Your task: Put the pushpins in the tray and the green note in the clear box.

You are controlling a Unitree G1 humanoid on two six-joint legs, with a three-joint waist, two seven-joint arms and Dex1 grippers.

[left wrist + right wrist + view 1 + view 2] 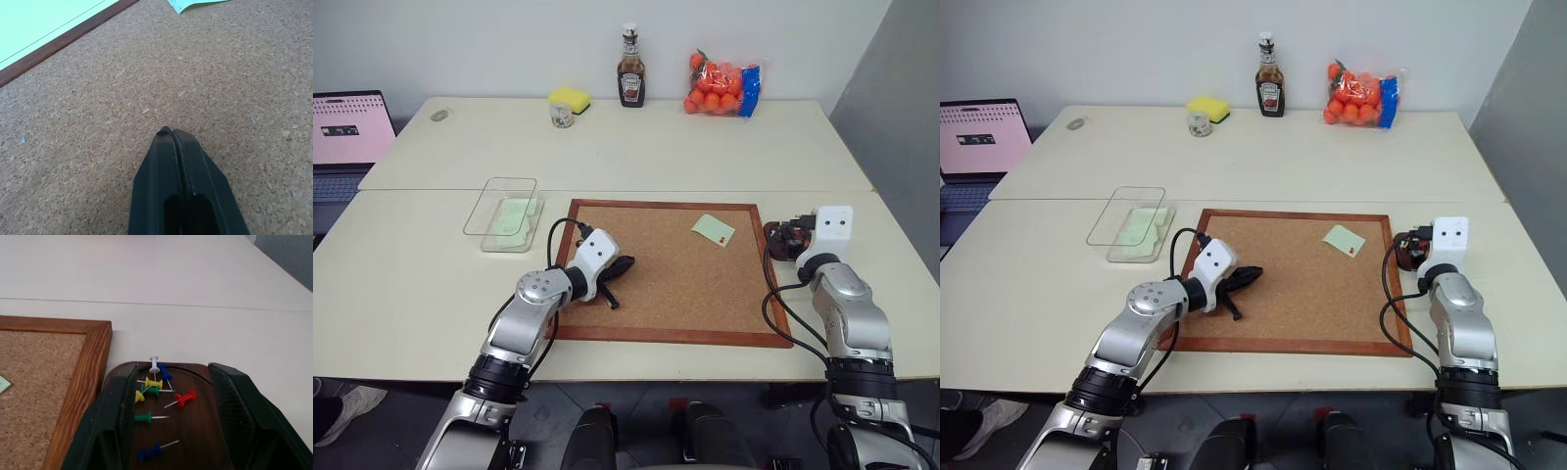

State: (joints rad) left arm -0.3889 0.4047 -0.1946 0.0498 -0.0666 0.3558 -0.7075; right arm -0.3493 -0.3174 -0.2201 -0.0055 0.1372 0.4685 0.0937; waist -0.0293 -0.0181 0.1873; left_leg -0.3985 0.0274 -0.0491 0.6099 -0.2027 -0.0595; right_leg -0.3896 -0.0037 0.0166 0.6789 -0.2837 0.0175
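On the pale table (pixel 431 284), a wood-framed corkboard (pixel 680 274) lies in front of the robot, with the clear box (pixel 504 212) just off its far left corner. A pale green slip lies flat inside that box. A second green note (pixel 713 229) rests on the cork near the board's far right corner, with a small red pin head at its near edge. The tray (pixel 195 423) sits on the table just beside the board's right frame, and the pushpins (pixel 155 390) lie loose in it: white, blue, yellow, green and red ones.

The left gripper (pixel 619 271) lies low over the cork near the board's left side, its two black fingers pressed together with nothing between them. The right gripper (pixel 173 418) hangs over the tray with its jaws parted, one finger on each side of the dish and the pins lying below the gap; it grasps nothing.

Along the far edge of the table stand a sauce bottle (pixel 630 69), a net of oranges (pixel 720 86), a yellow sponge (pixel 570 97) and a small jar (pixel 562 116). A laptop (pixel 347 132) stands open at the far left.
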